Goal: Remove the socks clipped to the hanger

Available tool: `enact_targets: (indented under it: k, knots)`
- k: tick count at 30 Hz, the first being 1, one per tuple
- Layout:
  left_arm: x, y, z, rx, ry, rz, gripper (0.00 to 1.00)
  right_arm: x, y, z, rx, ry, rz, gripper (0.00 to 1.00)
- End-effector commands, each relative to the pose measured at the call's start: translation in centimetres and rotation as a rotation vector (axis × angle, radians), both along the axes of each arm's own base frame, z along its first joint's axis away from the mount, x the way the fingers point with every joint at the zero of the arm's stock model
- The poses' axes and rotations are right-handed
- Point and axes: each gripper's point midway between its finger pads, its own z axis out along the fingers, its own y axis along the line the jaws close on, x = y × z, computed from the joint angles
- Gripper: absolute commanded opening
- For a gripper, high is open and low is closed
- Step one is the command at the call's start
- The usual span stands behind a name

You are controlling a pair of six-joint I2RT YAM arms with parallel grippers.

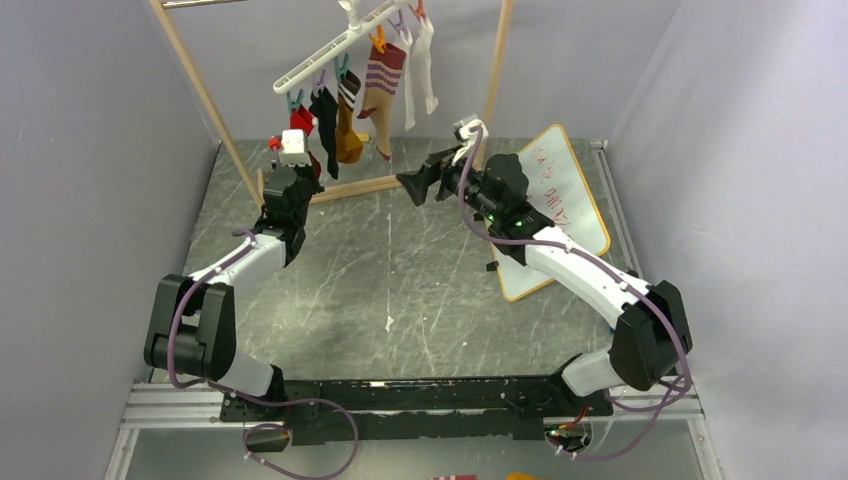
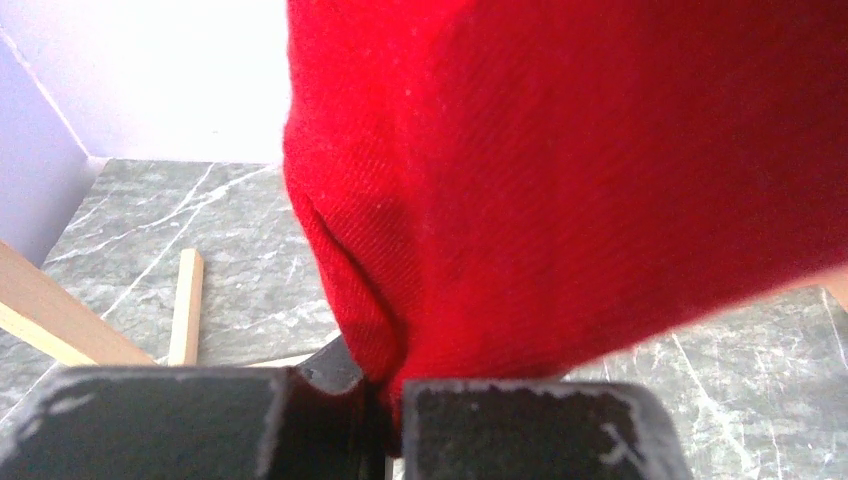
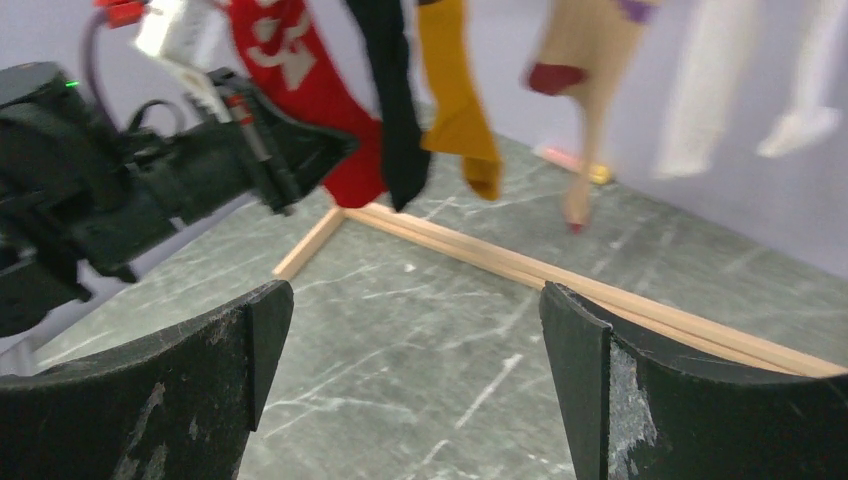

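The white hanger (image 1: 325, 58) hangs tilted from the rack, with socks clipped along it. From left to right they are a red sock (image 1: 300, 119), a black one (image 1: 326, 120), a mustard one (image 1: 348, 128), a maroon-and-cream striped one (image 1: 381, 88) and two long white ones (image 1: 421, 65). My left gripper (image 2: 390, 405) is shut on the lower edge of the red sock (image 2: 560, 170), which fills the left wrist view. My right gripper (image 3: 415, 340) stands open with nothing between its fingers. It is over the table and faces the row of socks (image 3: 455, 100) from a distance.
The wooden rack frame (image 1: 213, 108) has a base bar (image 3: 560, 275) lying on the marble tabletop behind the socks. A white board with an orange border (image 1: 565, 195) lies at the right under the right arm. Grey walls close in the sides and back.
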Motion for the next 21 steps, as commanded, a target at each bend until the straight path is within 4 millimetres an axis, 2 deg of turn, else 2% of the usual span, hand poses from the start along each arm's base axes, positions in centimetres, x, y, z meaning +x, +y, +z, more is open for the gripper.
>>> enact_targets:
  k: [1, 5, 8, 9, 11, 12, 17, 20, 21]
  knots:
    - [0.0, -0.8, 2.2, -0.030, -0.069, -0.049, 0.05, -3.0, 4.6, 5.5, 0.080, -0.132, 0.216, 1.00]
    - [-0.3, -1.3, 2.5, -0.047, -0.079, -0.072, 0.05, -4.9, 7.7, 7.9, 0.160, -0.154, 0.355, 0.98]
    - [-0.4, -1.4, 2.7, -0.052, -0.082, -0.080, 0.05, -4.3, 9.6, 9.1, 0.194, -0.154, 0.370, 0.92]
    - [-0.5, -1.4, 2.8, -0.055, -0.084, -0.083, 0.05, -3.9, 10.0, 10.1, 0.210, -0.163, 0.365, 0.89]
    - [-0.6, -1.5, 2.9, -0.056, -0.087, -0.088, 0.05, -3.1, 11.1, 11.1, 0.226, -0.167, 0.375, 0.71]
    - [-0.7, -1.6, 2.9, -0.058, -0.088, -0.091, 0.05, -2.7, 11.8, 11.7, 0.232, -0.165, 0.383, 0.65]
    - [-0.6, -1.8, 2.8, -0.061, -0.090, -0.099, 0.05, -1.2, 15.7, 13.1, 0.251, -0.140, 0.410, 0.65]
    - [-0.7, -1.8, 2.9, -0.064, -0.090, -0.105, 0.05, -0.8, 18.5, 12.7, 0.236, -0.119, 0.408, 0.66]
    - [-0.7, -1.9, 3.0, -0.066, -0.093, -0.109, 0.05, -0.4, 19.6, 12.0, 0.224, -0.103, 0.406, 0.66]
